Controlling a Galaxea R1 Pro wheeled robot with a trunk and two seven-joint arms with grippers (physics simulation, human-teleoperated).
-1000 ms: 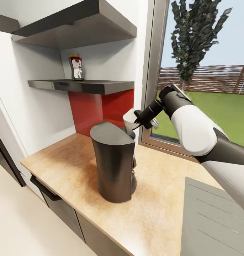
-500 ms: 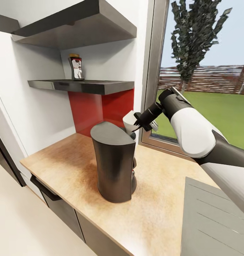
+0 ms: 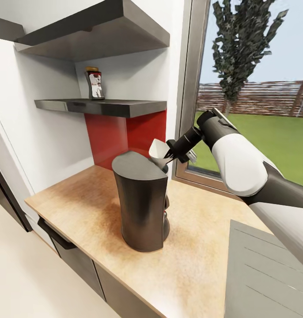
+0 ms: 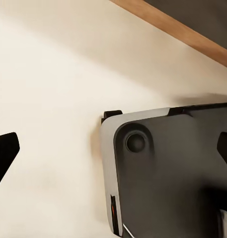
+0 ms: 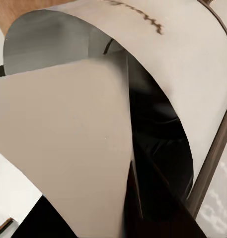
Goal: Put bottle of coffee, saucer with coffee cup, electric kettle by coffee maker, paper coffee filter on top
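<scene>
I have the right gripper (image 3: 168, 155) clamped on the thin whitish paper cone filter (image 3: 158, 150), holding it by its side near the rim with the open mouth flaring toward 11 o'clock. In the head view it hangs just past the back edge of the tall matte near-black coffee maker (image 3: 142, 201), at about 1 o'clock from the slanted top and just above it — whether paper and top touch I cannot tell. The right wrist view looks straight into the curled paper (image 5: 68, 144), with the dark top of the machine behind it.

The filter looks almost weightless and very soft; the cone already bows where I hold it, so I judge a hard squeeze will crease it and a quick move will make it flap. The pinch is on the side near the rim. The slanted top worries me — a light cone may slide off once released, so I want it laid flat and low before I let go.

The small dark squarish jar with the gold-brown lid (image 3: 94, 83) stands on the thin dark-grey wall shelf (image 3: 103, 106), at 11 o'clock above the machine. The coffee maker stands on the light wood-coloured countertop (image 3: 200, 247). The left gripper's fingers (image 4: 5, 153) stand wide apart over pale floor, empty.
</scene>
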